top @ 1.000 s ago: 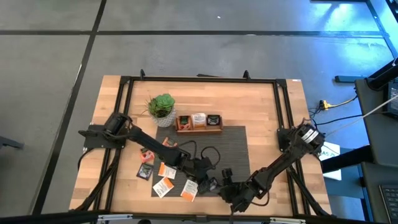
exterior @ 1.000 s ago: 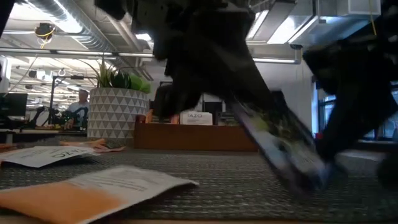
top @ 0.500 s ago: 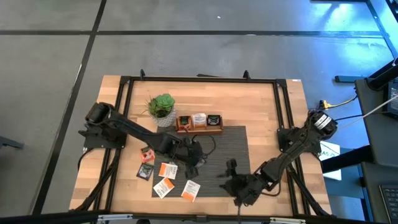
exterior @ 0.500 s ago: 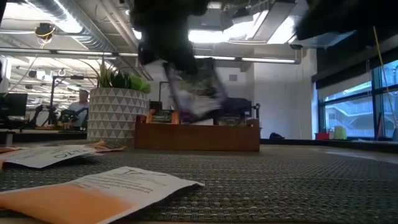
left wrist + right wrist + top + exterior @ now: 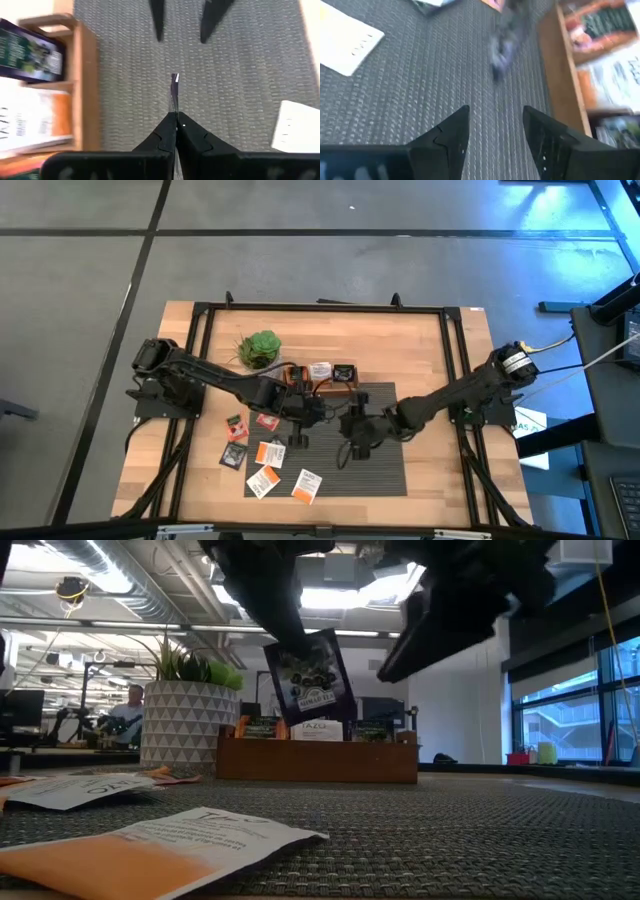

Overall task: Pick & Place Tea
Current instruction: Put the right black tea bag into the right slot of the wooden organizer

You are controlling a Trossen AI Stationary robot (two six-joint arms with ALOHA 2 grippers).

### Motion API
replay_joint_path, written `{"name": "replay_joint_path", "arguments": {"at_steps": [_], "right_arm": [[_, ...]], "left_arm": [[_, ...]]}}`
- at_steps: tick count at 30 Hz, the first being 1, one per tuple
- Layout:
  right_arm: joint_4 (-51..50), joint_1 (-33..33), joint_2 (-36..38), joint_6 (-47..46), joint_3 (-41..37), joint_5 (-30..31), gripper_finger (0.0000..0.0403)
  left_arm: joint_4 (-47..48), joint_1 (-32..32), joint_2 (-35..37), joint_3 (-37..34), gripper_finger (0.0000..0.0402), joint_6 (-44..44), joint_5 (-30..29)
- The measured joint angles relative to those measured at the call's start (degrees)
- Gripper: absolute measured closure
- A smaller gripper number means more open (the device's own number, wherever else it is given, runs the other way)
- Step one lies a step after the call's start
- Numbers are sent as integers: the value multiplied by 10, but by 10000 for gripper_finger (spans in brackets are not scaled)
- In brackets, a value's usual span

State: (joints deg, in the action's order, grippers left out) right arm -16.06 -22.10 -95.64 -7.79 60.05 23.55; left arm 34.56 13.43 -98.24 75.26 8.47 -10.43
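My left gripper (image 5: pixel 298 432) is shut on a dark grey-black tea sachet (image 5: pixel 308 675) above the grey mat (image 5: pixel 375 470), just near of the three-compartment wooden tray (image 5: pixel 320 377). The left wrist view shows the sachet edge-on (image 5: pixel 174 92). My right gripper (image 5: pixel 350 445) is open and empty over the mat, to the right of my left gripper; the right wrist view shows it too (image 5: pixel 492 125). Several orange and white sachets (image 5: pixel 268 470) lie flat at the mat's left edge. More sachets stand in the tray (image 5: pixel 30 115). My left gripper pinches the dark sachet between its two fingers at its upper edge, toward one corner (image 5: pixel 285 642). The fingers come from above, pointing down. The sachet hangs below them, nearly upright and slightly tilted, clear of the mat.
A small green potted plant (image 5: pixel 260 348) stands at the tray's left end. A black frame (image 5: pixel 320 308) runs round the table's edges. The mat's right half (image 5: pixel 385 420) is bare. A person (image 5: pixel 128 710) sits in the room far behind the table.
My left gripper has gone from the mat's near edge up and toward the tray with the dark sachet, which has swung from a low slant to hanging nearly upright, clear of the mat. My right gripper has gone from the table's near edge toward the mat's middle.
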Motion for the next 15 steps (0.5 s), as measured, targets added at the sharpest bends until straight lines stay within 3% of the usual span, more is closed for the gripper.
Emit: {"name": "replay_joint_path", "arguments": {"at_steps": [9,15], "right_arm": [[41,27,-3,-9,0,-8,218],[134,27,-3,20,0,-41,218]], "left_arm": [[0,-13,-1,0,398,17,-16],[-4,-2,-5,0,398,17,-16]]}}
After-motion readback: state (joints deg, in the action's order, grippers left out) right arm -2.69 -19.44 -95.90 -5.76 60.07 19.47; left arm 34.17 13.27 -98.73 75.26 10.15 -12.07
